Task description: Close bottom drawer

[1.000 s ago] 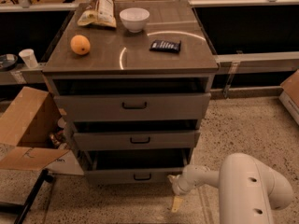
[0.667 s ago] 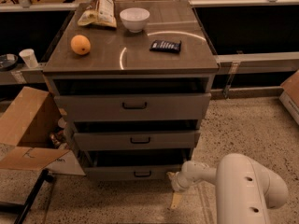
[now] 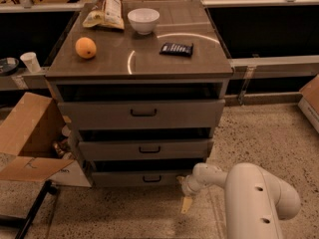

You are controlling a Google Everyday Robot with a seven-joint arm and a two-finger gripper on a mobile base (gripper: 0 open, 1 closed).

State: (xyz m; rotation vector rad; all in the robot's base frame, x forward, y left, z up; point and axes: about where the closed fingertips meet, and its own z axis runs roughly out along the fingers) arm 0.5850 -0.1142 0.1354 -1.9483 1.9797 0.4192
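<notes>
The bottom drawer (image 3: 144, 177) is the lowest of three grey-brown drawers in the cabinet, with a small black bar handle on its slim front. It stands slightly out, with a dark gap above it. My white arm (image 3: 249, 193) reaches in from the lower right. The gripper (image 3: 187, 189) is at the drawer front's right end, close to the floor, with a yellowish fingertip (image 3: 186, 204) pointing down.
The middle drawer (image 3: 144, 149) and top drawer (image 3: 142, 113) also stand out a little. On the cabinet top are an orange (image 3: 85, 48), a white bowl (image 3: 143, 20), a chip bag (image 3: 105, 6) and a dark packet (image 3: 176, 49). An open cardboard box (image 3: 30, 143) stands at the left.
The arm's big segment has shifted slightly left. The gripper stays at the bottom drawer's right end, and the drawer has moved further in.
</notes>
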